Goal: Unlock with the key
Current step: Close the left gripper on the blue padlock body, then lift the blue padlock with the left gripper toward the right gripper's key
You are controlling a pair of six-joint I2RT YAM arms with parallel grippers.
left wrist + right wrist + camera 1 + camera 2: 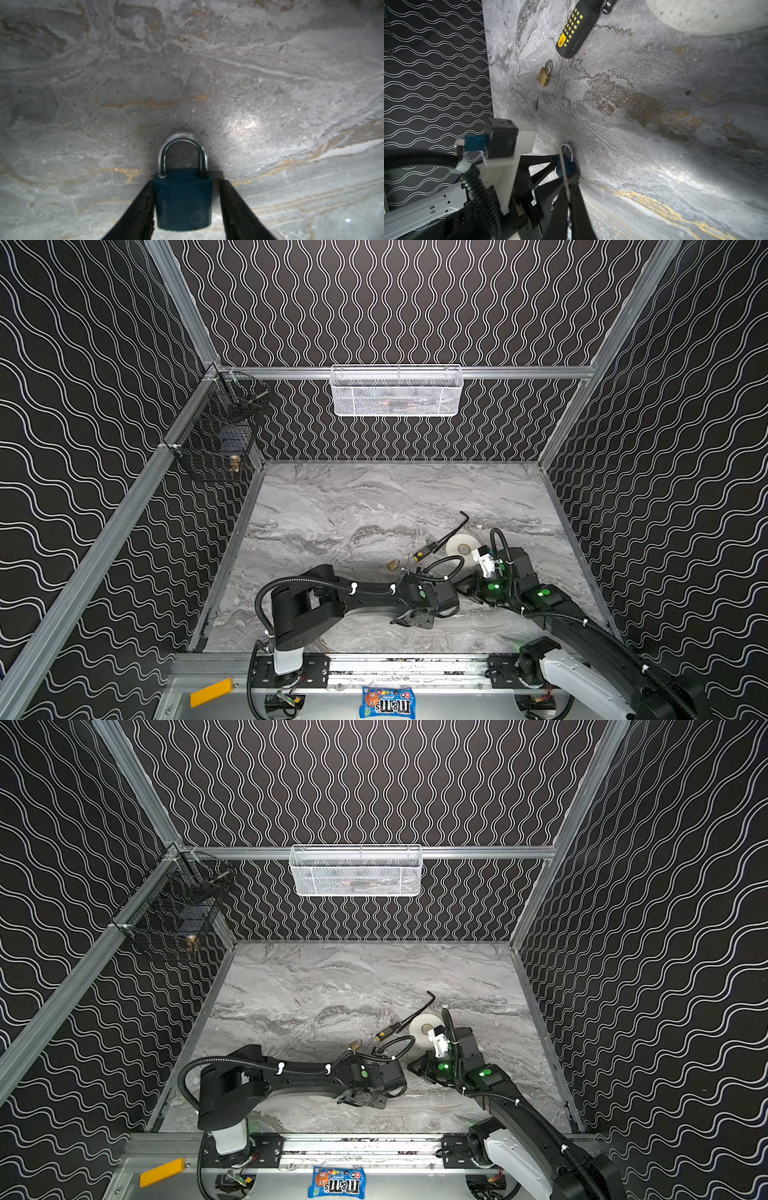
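The blue lock [184, 199] lies flat on the desk [187, 72], between the left fingers [141, 207]. They are partly open: 1 touches the lock's side, and the other is just off it. The right fingers [580, 212] pinch the key [565, 176] tight. Its thin blade points at the lock, close by.

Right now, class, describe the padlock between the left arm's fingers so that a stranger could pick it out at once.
Look near the front edge of the grey marble table. Between the left arm's fingers sits a blue padlock with a silver shackle. Its neighbour near the screwdriver is a brass padlock, lying free.
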